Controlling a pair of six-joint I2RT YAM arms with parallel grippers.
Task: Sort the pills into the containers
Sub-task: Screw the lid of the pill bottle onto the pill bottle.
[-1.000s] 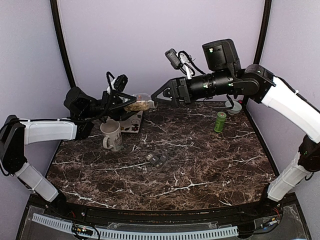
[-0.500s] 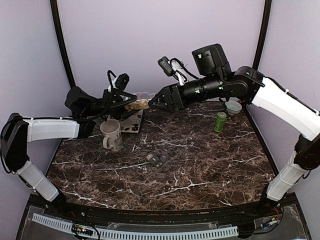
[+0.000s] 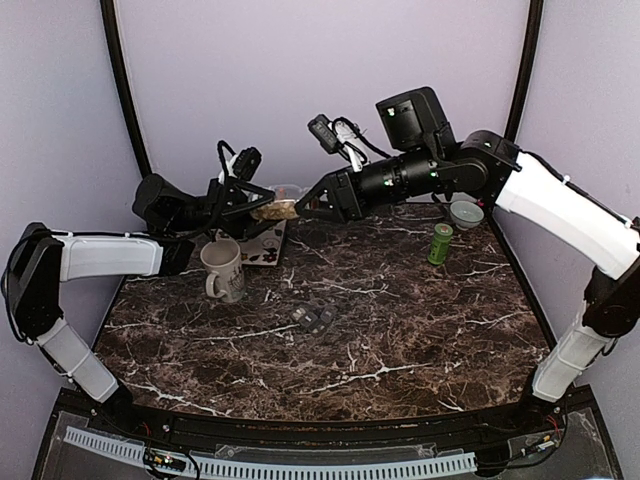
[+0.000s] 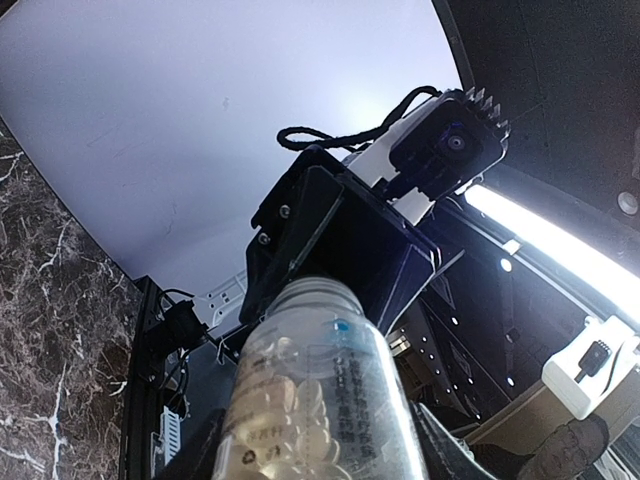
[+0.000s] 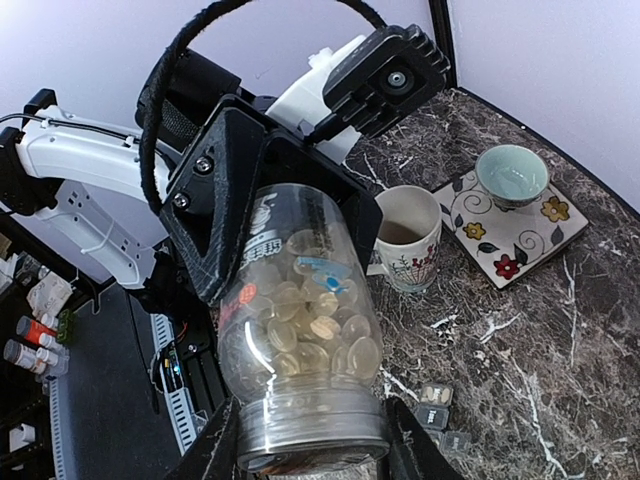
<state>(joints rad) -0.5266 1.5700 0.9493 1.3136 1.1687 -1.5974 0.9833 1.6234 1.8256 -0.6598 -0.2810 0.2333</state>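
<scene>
A clear jar [image 3: 279, 209] of tan-yellow pills [image 5: 305, 325] is held in the air at the back left, lying roughly level between both grippers. My left gripper [image 3: 254, 206] is shut on its body. My right gripper [image 3: 306, 204] is shut round its lid end [image 5: 312, 432], with a finger [image 5: 213, 448] on each side. In the left wrist view, the jar [image 4: 318, 400] points its neck into the right gripper [image 4: 345, 235]. The left gripper also shows in the right wrist view [image 5: 240, 185]. The dark grey compartment strip [image 3: 313, 319] lies on the table mid-front, and also shows in the right wrist view [image 5: 436, 408].
A white flowered mug [image 3: 224, 269] stands under the left arm, beside a floral tile [image 3: 268, 248]. A pale teal bowl [image 5: 512, 173] sits on that tile [image 5: 520, 225]. A green bottle [image 3: 440, 243] and a small bowl [image 3: 466, 212] stand at the back right. The table is dark marble.
My right gripper has moved left and closed in over the jar's lid end. The left gripper has kept the jar almost still.
</scene>
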